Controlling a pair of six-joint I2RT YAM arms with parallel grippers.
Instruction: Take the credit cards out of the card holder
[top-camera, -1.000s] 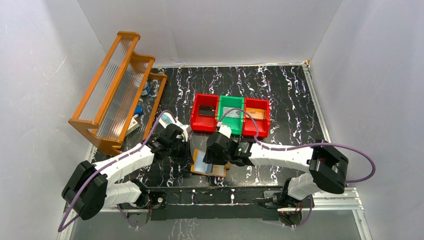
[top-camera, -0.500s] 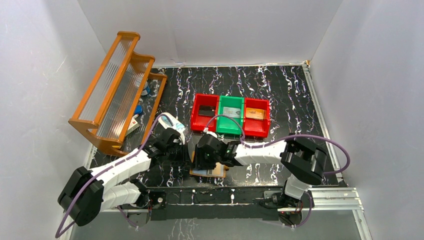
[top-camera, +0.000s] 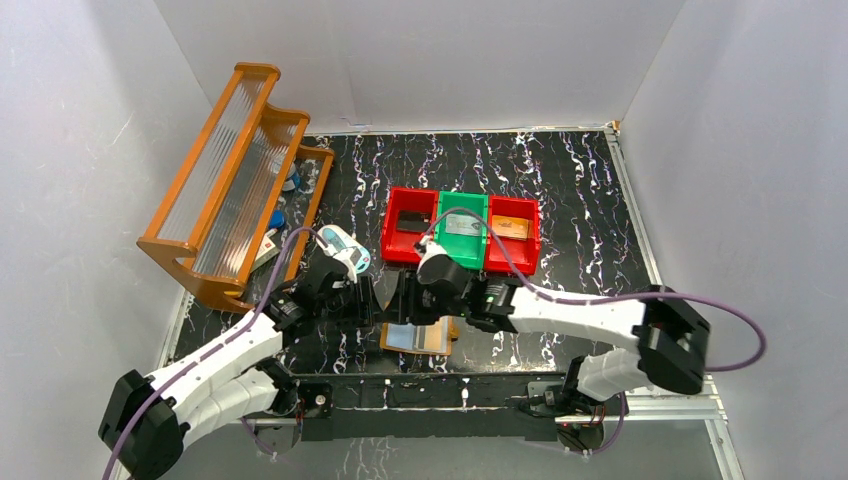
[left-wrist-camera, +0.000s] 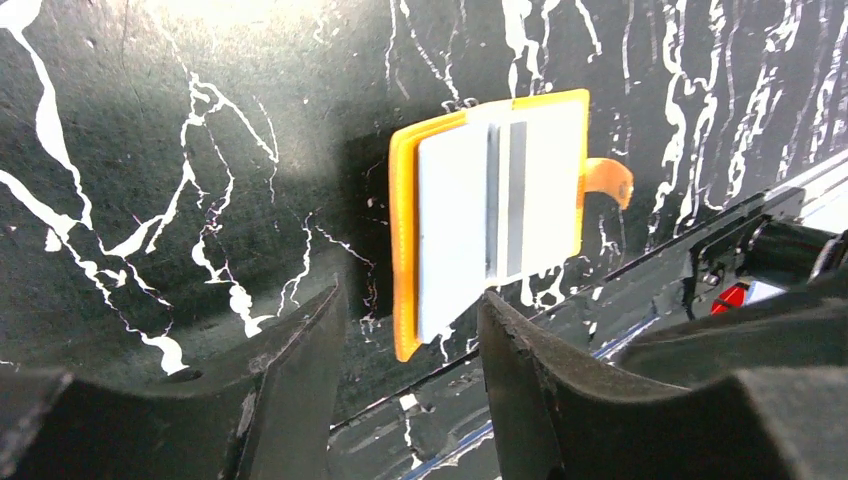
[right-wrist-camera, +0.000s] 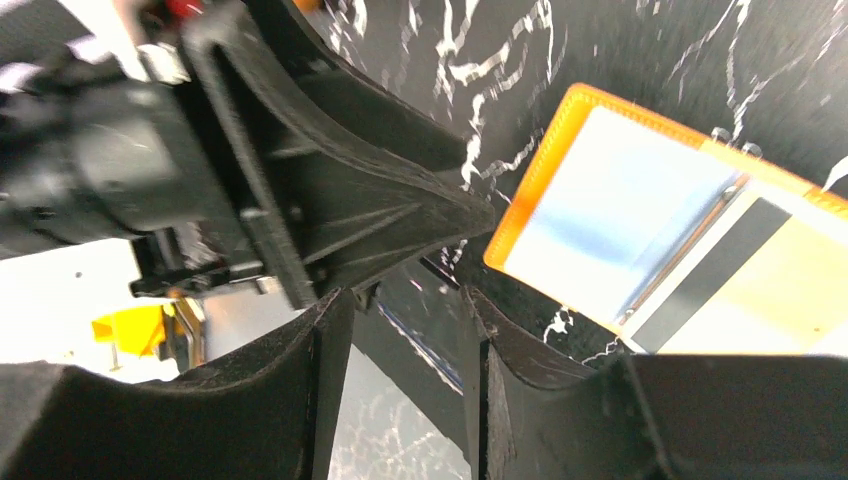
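one orange card holder (top-camera: 437, 344) with credit cards (left-wrist-camera: 450, 230), flat on the black white-veined worktop (top-camera: 560, 190) at the middle of its near edge.
holder: a flat rectangular sleeve with a small holed tab on one edge; count 1. cards: thin, shiny, pale blue-grey plastic, one showing a dark stripe; two faces can be made out inside the sleeve, exact count cannot be told. left pincer (left-wrist-camera: 410, 305): black fingers parted about halfway, nothing between them, just beside the holder's left edge. right pincer (right-wrist-camera: 400, 300): likewise parted, gripping nothing, near the holder's far left corner. bins (top-camera: 460, 263): 3 moulded plastic, red, green, red, in a row mid-worktop. rack (top-camera: 225, 185): 1, orange frame with ribbed clear panels, along the left edge.
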